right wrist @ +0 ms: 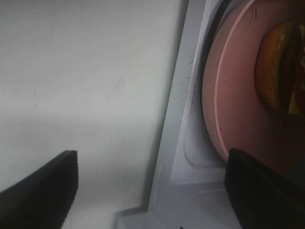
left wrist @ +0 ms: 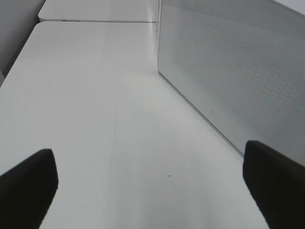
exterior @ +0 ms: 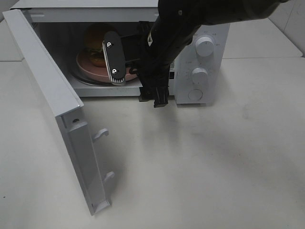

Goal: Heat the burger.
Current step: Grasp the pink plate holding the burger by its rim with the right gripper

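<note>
The burger (exterior: 96, 45) sits on a pink plate (exterior: 88, 67) inside the open microwave (exterior: 214, 62). In the right wrist view the burger (right wrist: 281, 67) rests on the plate (right wrist: 233, 95), just past the oven's front sill. My right gripper (exterior: 139, 88) hangs open at the oven mouth, one finger in front of the plate and the other outside by the sill, holding nothing; in its own wrist view the right gripper (right wrist: 152, 162) is wide open. My left gripper (left wrist: 148, 157) is open over bare table beside the door's outer face; it does not show in the exterior view.
The microwave door (exterior: 52, 90) swings out wide to the left, latch hooks facing the table; the left wrist view shows the door (left wrist: 228, 71) and its perforated panel. Two white knobs (exterior: 205, 45) and a button are on the control panel. White table (exterior: 214, 167) lies in front.
</note>
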